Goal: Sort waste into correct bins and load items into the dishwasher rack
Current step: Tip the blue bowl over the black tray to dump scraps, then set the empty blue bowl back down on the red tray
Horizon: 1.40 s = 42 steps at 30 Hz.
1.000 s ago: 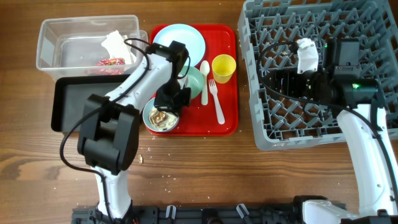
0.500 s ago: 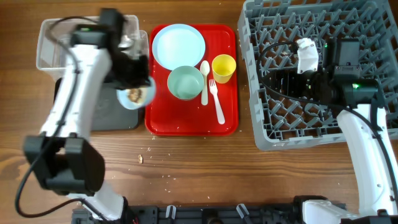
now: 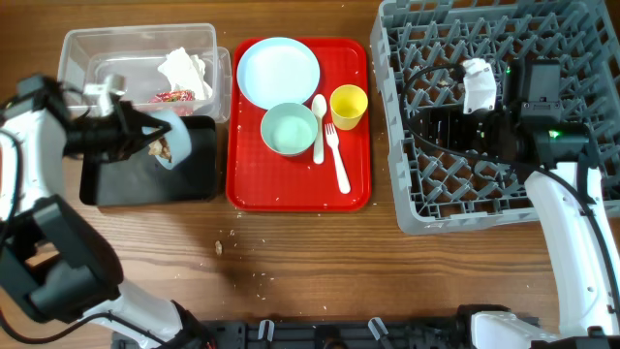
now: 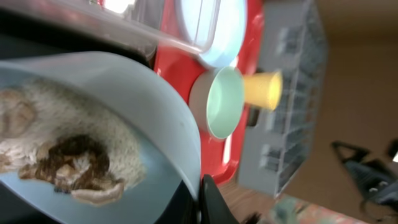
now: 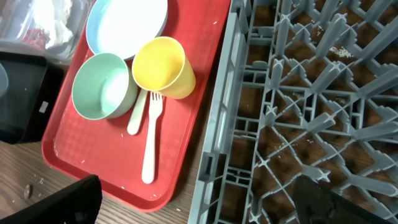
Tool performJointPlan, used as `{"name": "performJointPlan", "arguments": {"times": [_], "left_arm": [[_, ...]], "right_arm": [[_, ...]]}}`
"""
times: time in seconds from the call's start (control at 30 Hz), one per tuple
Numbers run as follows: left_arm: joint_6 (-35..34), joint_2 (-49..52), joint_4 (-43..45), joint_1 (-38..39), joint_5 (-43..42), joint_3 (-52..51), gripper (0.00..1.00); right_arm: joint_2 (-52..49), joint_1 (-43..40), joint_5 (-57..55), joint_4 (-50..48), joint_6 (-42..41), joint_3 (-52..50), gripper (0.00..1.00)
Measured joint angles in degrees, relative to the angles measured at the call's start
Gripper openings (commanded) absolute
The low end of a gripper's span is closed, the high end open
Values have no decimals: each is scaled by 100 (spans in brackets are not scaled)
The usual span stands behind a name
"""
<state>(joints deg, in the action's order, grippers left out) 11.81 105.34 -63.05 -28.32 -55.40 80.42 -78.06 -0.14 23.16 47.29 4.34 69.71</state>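
Note:
My left gripper is shut on the rim of a pale blue bowl and holds it tipped on its side over the black tray. In the left wrist view the bowl holds white grains and brown scraps. My right gripper is open and empty above the grey dishwasher rack. The red tray carries the plate, second bowl, yellow cup, spoon and fork.
The clear tub at the back left holds the white napkin and red-and-white wrapper. Loose crumbs lie on the wood in front of the red tray. The rack fills the right side.
My left gripper has lifted the bowl of scraps off the red tray, carried it left over the black tray and tipped it. The right arm has not moved.

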Motion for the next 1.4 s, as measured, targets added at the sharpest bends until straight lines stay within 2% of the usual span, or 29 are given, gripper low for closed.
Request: {"name": "performJointPlan", "arguments": {"times": [0.2, 0.4, 0.6, 0.9, 1.07, 1.2, 1.33, 1.4], "left_arm": [[118, 245, 442, -695, -1502, -267, 4], [103, 278, 455, -787, -2702, -271, 4], [-409, 278, 595, -787, -3174, -271, 4], [-1222, 278, 595, -787, -3303, -271, 4], [-1318, 278, 595, -776, -3303, -271, 4], [-1093, 245, 636, -566, -3272, -271, 4], [-1040, -278, 664, 136, -2175, -275, 4], [-1040, -647, 675, 789, -1436, -275, 4]], "right_arm": [[0, 0, 0, 0, 0, 0, 100], [-2, 0, 0, 0, 0, 0, 100], [-127, 0, 0, -2, 0, 0, 100], [-227, 0, 2, -2, -177, 0, 100], [-227, 0, 2, -15, -197, 0, 100], [-229, 0, 2, -24, -201, 0, 100], [-229, 0, 2, -70, -221, 0, 100], [-229, 0, 2, -131, -223, 0, 100]]}}
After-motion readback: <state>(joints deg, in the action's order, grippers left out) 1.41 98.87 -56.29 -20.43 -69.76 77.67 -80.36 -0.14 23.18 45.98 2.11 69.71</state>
